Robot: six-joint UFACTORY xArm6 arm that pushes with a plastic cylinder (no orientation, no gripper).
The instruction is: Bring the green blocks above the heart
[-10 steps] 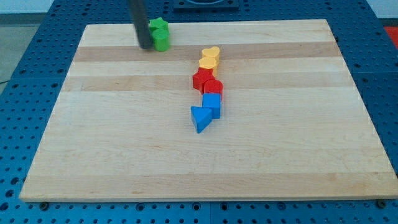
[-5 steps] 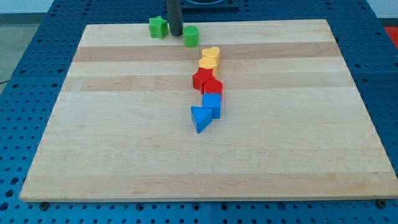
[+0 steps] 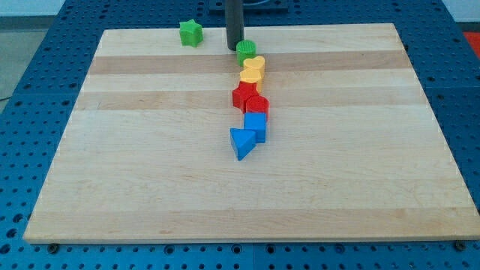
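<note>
Sitting just left of the green cylinder, my tip is touching it or nearly so — there is no claw here, only the bare rod. This block is resting right above the yellow heart, so half looks done. The green star is waiting well apart, toward the board's top left — that one is left to fetch.

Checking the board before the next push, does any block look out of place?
Yes: the green star sits alone near the view's top left, apart from the green cylinder, which touches the yellow heart from above. My tip stands beside the cylinder's left.
</note>
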